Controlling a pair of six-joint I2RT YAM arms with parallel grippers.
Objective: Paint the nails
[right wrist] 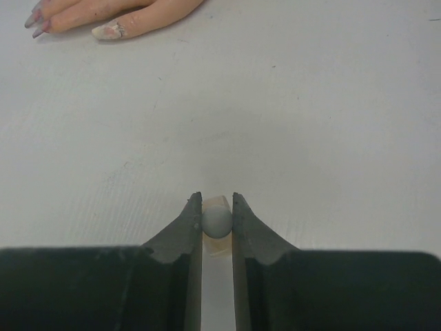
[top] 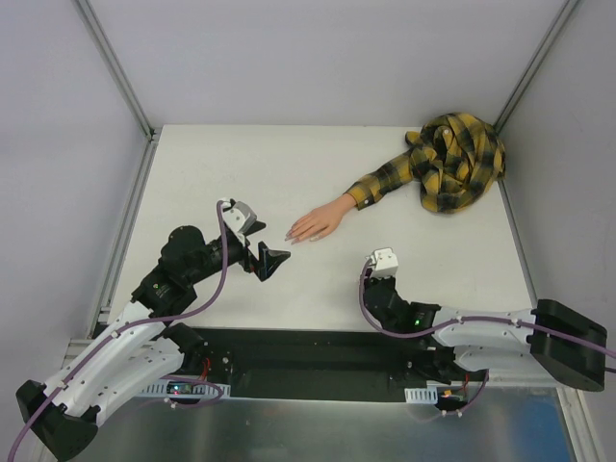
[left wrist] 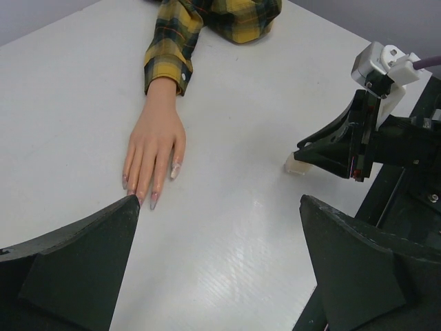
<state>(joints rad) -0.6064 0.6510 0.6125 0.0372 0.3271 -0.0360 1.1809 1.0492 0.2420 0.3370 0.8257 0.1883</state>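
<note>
Left hand [top: 272, 260] spread near nails [left wrist: 154, 201], right hand [right wrist: 217, 199] pinching small beige bottle [right wrist: 216, 221]

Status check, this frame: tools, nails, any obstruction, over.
Left tool open, empty, close to the nails. Right tool shut on small bottle. Mannequin hand flat on table. Nothing blocking the nails.

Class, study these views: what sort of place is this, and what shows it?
Probably a robotics lab test cell: a white table fenced by grey panels, two robot arms bolted at its edge, and a mannequin hand in a plaid sleeve.
</note>
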